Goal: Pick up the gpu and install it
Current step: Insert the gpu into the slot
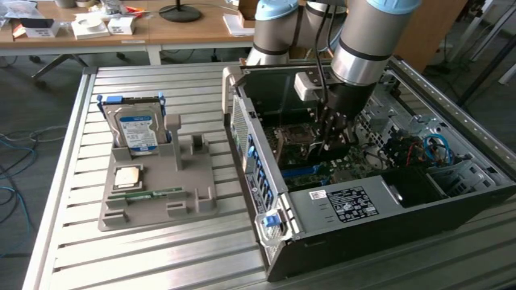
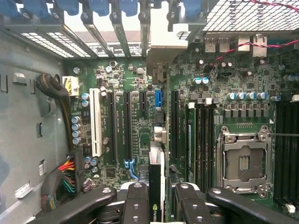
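The gripper [image 2: 161,193] is partly closed and clamps the gpu [image 2: 156,172] between its fingers, the card standing on its edge. It hangs inside the open computer case [image 1: 278,260], just above the motherboard [image 2: 135,93]; if the card touches a slot, I cannot tell. The case lies on the table [image 1: 161,260] near the edge at the exterior view's right. The grey holder [image 1: 157,187] with the hard drive [image 1: 135,130] stands beside it, toward the opposite edge.
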